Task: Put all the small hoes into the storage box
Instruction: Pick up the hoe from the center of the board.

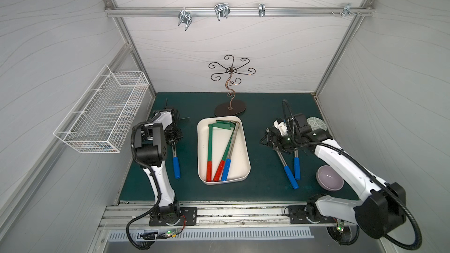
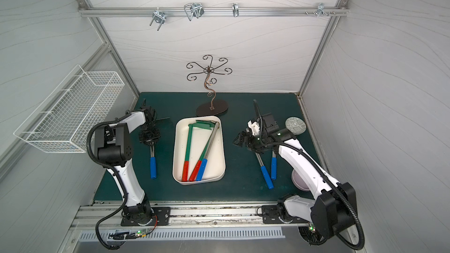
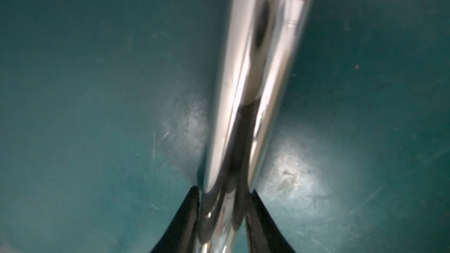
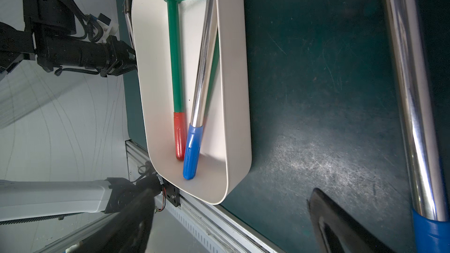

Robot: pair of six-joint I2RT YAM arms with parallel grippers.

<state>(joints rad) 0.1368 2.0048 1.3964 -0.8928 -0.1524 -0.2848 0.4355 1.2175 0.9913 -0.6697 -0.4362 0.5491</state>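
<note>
My left jaws are closed tight on the shiny stick of the small hoe [image 1: 176, 166]. It lies on the green surface [image 1: 190, 192], just left of the storage box [image 1: 239, 156]. My right jaws are wide open and hold nothing, above two more blue-handled hoes [image 1: 291, 176] right of the box.

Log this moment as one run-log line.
left gripper: shut on shaft of blue-handled hoe | right gripper: open over two hoes | storage box: three hoes inside | status: gripped hoe outside box
</note>
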